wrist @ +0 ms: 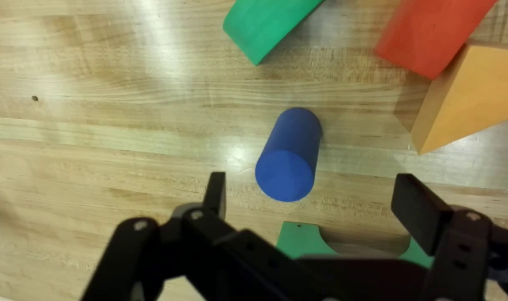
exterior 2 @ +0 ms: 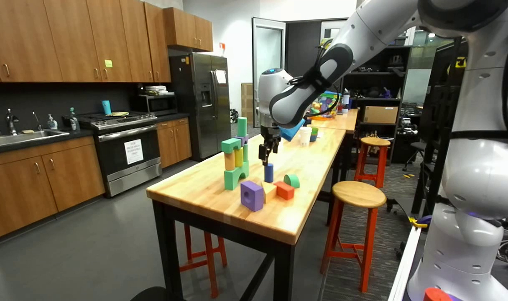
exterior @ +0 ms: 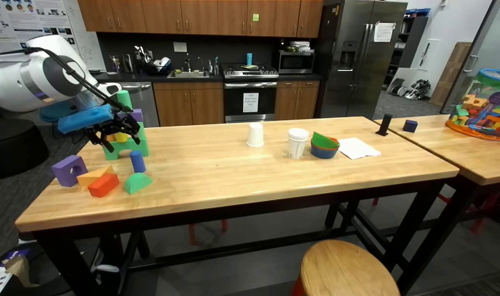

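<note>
My gripper point(wrist: 310, 179) is open and holds nothing. Its fingers point(wrist: 421, 209) stand far apart, with bare tabletop visible between them. Nearest is a blue cylinder point(wrist: 288, 171), upright on the table; in the wrist view it shows between and slightly beyond the fingertips, touching neither. In both exterior views the gripper point(exterior: 124, 144) hangs above the table, higher than the cylinder point(exterior 2: 269, 172). Behind it in an exterior view stands a block tower with a green arch base point(exterior: 125, 148), partly hidden by the gripper. That green arch point(wrist: 302, 239) also shows under the gripper in the wrist view.
Close by lie a green half-round point(exterior: 137, 182), a red block point(exterior: 103, 185), an orange wedge point(wrist: 475, 96) and a purple block with a hole point(exterior 2: 252, 195). Farther along the table are white cups point(exterior: 255, 135), nested bowls point(exterior: 324, 150) and white paper point(exterior: 359, 148).
</note>
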Controlling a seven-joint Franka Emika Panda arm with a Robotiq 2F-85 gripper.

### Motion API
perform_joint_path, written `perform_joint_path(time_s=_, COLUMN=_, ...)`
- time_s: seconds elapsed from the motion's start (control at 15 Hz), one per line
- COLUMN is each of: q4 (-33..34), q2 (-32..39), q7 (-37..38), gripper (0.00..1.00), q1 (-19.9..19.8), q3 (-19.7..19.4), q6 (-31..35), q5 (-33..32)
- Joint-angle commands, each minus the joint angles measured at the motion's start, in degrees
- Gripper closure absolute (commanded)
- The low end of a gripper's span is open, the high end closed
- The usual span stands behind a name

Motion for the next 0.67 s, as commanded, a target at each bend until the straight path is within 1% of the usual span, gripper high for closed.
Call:
perform_joint_path(time_s=0.0, q4=0.2, q2=1.2, q7=-0.7, gripper=0.0, q1=0.5, q3=0.0, q6=-0.2, q5=1.6)
perform_joint_path(time_s=0.13, q4=1.3, q2=2.6, q7=0.1, gripper=0.0, q1=0.5, q3=-0.2, q6=-1.2, q5=2.0)
perform_joint_path(time_s=0.27, q4=2.3, q2=4.0, q7=-0.7, gripper=0.0, q1=0.3, q3=-0.3, q6=-2.2, q5=4.8)
perform_joint_path(time_s=0.6, q4=4.6, q2=6.9, q7=-1.5, gripper=0.0, q1=0.0, q3=-0.8, q6=-0.9, q5=9.8)
